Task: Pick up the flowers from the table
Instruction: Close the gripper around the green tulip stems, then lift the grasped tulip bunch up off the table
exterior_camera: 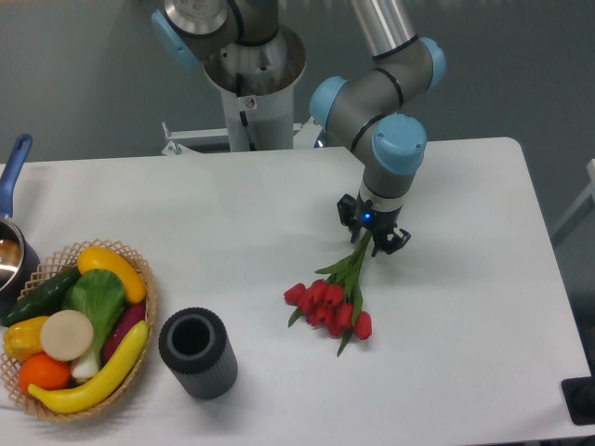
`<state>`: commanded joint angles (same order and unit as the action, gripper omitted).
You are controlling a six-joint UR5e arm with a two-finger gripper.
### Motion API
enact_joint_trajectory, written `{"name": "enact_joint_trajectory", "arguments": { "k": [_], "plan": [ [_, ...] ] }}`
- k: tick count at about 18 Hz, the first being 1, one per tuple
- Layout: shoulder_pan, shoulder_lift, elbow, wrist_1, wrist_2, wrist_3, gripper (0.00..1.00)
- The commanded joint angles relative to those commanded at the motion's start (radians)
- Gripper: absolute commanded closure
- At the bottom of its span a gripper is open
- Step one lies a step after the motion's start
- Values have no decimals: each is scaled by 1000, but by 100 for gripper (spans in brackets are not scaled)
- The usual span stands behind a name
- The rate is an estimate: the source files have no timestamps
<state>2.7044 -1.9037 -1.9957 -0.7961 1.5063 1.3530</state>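
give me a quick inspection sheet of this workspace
surface: white table, no spills seen
job's things: flowers lying flat, stems pointing up toward the arm
clutter: basket of produce at left, dark cylinder beside it, pot at left edge
grippers: gripper down over the stem end, a finger on each side; grip cannot be judged
cables: nothing seen
surroundings: robot base behind the table, grey floor

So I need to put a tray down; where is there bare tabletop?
The table is bare between the pan and the pincer, and along the right side beyond the flowers. The front left is crowded: the basket and the black cylinder.
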Motion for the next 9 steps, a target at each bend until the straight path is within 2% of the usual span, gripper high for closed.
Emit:
{"name": "enact_joint_trajectory", "arguments": {
  "k": [6,9],
  "plan": [
    [5,67,5,-3,3,-44,100],
    [8,98,32,-17,32,-43,100]
  ]
}}
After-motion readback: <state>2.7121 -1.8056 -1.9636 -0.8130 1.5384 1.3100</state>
